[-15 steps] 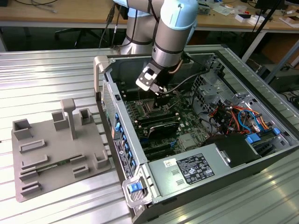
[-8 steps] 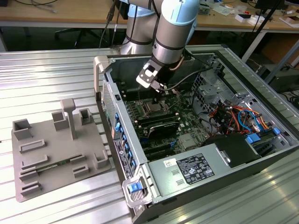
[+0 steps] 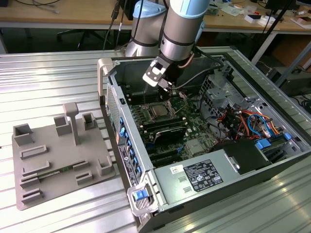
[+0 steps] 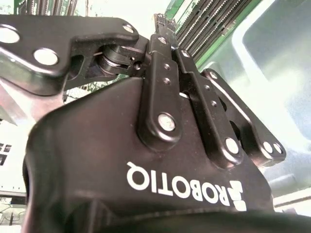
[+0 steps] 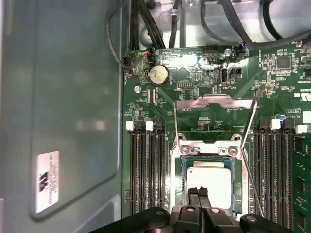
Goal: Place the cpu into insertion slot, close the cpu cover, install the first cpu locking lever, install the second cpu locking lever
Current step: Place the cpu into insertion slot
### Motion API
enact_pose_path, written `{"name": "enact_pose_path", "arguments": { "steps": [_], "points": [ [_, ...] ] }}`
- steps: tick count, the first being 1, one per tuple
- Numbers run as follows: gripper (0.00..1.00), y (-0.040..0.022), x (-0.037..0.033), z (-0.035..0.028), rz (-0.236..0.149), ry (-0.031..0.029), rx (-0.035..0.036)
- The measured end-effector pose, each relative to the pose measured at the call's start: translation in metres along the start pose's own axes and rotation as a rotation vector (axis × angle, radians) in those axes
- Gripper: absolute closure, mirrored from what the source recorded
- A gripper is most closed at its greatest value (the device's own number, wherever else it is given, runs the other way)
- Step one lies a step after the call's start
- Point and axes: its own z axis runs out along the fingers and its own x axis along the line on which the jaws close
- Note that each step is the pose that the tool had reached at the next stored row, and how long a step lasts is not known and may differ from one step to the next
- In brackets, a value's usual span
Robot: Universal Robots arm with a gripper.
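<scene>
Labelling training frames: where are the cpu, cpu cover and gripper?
cpu (image 5: 214,177): first wrist view, silver top.
cpu cover (image 5: 214,100): first wrist view, frame's silvery bar.
gripper (image 5: 200,194): first wrist view, between fingertips.

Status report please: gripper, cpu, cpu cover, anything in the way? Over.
Status: gripper shut, above the cpu, which lies in the socket. The cpu cover open, standing up. One locking lever unlatched beside it.

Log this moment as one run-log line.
hand: shut, over cpu, contact unclear | cpu: lying in socket | cpu cover: open, raised off socket
</scene>
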Motion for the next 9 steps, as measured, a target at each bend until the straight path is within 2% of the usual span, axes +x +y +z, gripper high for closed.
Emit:
{"name": "enact_pose_path", "arguments": {
  "steps": [2, 3, 4, 5, 6, 9],
  "points": [
    [0.89, 0.0002, 0.0000, 0.0000, 0.000, 0.0003, 0.0005],
    [0.89, 0.0005, 0.0000, -0.0001, 0.000, 0.0002, 0.0064],
    [0.89, 0.0011, -0.0001, 0.0001, 0.001, -0.0001, 0.0232],
    [0.89, 0.0017, -0.0001, 0.0002, 0.002, -0.0003, 0.0441],
    [0.89, 0.0018, -0.0001, 0.0002, 0.002, -0.0005, 0.0480],
    [0.89, 0.0018, -0.0001, 0.0002, 0.002, -0.0003, 0.0481]
  ]
}}
